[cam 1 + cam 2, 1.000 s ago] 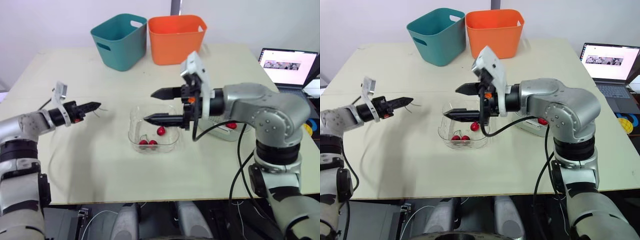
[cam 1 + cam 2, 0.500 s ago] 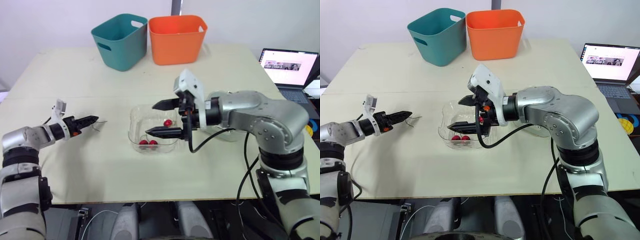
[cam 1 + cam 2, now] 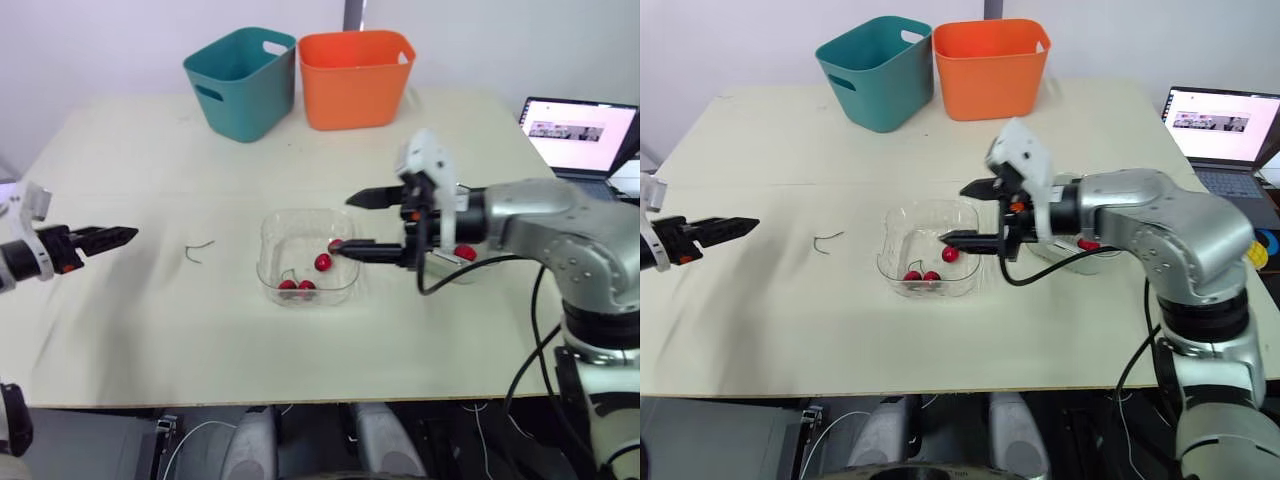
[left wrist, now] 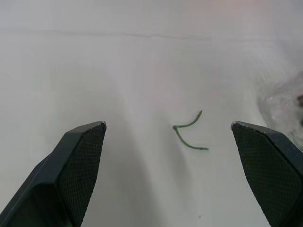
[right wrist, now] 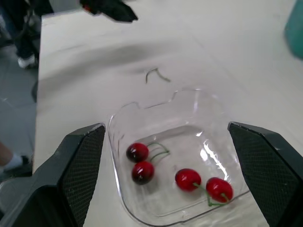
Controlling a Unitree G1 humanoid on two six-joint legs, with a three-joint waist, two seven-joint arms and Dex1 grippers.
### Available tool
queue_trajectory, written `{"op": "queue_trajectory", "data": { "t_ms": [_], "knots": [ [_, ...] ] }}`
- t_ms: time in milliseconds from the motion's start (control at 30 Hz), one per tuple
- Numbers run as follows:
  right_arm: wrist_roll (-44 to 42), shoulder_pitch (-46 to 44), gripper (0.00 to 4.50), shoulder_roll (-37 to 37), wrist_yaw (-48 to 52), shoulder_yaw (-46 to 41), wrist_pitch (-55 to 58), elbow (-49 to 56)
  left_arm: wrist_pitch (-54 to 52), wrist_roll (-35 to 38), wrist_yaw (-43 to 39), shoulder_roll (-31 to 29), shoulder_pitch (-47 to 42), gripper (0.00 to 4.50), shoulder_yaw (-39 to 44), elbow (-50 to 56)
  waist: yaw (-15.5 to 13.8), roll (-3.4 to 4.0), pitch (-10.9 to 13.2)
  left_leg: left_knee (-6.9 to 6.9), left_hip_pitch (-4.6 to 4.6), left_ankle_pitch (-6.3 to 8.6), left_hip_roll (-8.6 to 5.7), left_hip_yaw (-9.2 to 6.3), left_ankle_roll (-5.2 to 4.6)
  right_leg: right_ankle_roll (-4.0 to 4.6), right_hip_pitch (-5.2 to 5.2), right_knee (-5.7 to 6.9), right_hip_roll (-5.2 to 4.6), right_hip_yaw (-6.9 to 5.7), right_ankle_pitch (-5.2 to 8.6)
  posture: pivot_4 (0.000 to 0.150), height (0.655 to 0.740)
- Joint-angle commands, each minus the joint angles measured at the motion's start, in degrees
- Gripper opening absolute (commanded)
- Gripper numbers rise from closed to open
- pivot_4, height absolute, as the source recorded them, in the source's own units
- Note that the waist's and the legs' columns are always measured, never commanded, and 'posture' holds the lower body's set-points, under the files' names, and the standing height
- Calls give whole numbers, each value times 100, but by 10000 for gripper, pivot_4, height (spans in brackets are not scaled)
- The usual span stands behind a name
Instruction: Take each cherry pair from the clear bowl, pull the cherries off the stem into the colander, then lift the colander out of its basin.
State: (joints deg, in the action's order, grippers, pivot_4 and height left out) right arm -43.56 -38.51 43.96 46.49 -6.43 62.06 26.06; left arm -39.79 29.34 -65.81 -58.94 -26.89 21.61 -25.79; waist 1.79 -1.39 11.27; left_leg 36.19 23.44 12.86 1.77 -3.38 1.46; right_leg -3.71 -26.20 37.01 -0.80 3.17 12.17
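The clear bowl (image 3: 268,262) sits mid-table with two cherry pairs (image 5: 140,161) (image 5: 203,184) in it. My right gripper (image 3: 343,223) hovers open over the bowl's right rim, nothing between its fingers (image 5: 80,161). A bare green stem (image 3: 200,246) lies on the table left of the bowl. My left gripper (image 3: 128,234) is far left of the stem, open and empty, fingers (image 4: 80,161) wide apart. The colander in its basin (image 3: 458,268) stands right of the bowl, mostly behind my right arm, with a loose cherry (image 3: 463,252) in it.
A teal bin (image 3: 240,80) and an orange bin (image 3: 355,75) stand at the back of the table. An open laptop (image 3: 580,135) sits off the right edge. A black cable (image 3: 520,350) hangs under my right arm.
My left gripper opened, left the stem on the table and drew back to the left. My right gripper came down slightly above the bowl, then pulled back to its right rim, still open.
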Motion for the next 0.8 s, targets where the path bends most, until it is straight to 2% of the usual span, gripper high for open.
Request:
{"op": "queue_trajectory", "data": {
  "t_ms": [33, 133, 267, 500, 633, 733, 800],
  "knots": [
    [-27, 506, 45000, 617, 162, -1280, -282, -234, -257, 547, 86, -164, 354, 44636, 788, 1480, -62, 1, 1, -1, 3, 0, -3, 9, 0, 1, -1, -10, -6, 3, 0, 1500, 7400],
    [-236, 975, 45000, 1165, 439, -2041, -129, -599, -403, 773, 147, -113, 621, 44636, 974, 2081, -71, 4, 1, -2, -5, 0, -6, 29, 0, -9, 3, -14, -13, 13, 7, 1500, 7400],
    [-314, 1536, 45000, 1711, 801, -2856, -104, -1130, -392, 909, 387, -8, 335, 44636, 907, 2162, -65, 3, 1, -1, -14, 0, 2, 26, -1, -11, 8, -11, 4, 13, 11, 1500, 7400],
    [-338, 1959, 45000, 2100, 1006, -2968, -194, -1241, 301, 512, 287, 140, -92, 44636, 109, 1875, 81, 5, 1, -3, -21, 1, 3, 30, -1, -11, 9, -4, 11, 23, 11, 1500, 7400],
    [-675, 1636, 45000, 2291, 855, -2402, 272, -791, 66, 611, 197, 280, -375, 44636, -386, 2179, 101, 5, 1, -2, -22, 1, 3, 30, -1, -13, 7, 2, 14, 28, 10, 1500, 7400],
    [-794, 605, 45000, 2240, 713, -1316, 372, -447, -135, 701, -93, 285, -563, 44636, -794, 2426, 151, 7, 3, -2, -22, 0, 3, 32, -1, -13, 3, 5, 16, 32, 9, 1500, 7400],
    [-378, -329, 45000, 1960, 639, -310, 161, -434, -281, 810, -362, 292, -755, 44636, -1096, 2612, 165, 7, 3, -3, -17, 1, 3, 29, -1, -12, -2, 5, 18, 32, 10, 1500, 7400]
  ]
}}
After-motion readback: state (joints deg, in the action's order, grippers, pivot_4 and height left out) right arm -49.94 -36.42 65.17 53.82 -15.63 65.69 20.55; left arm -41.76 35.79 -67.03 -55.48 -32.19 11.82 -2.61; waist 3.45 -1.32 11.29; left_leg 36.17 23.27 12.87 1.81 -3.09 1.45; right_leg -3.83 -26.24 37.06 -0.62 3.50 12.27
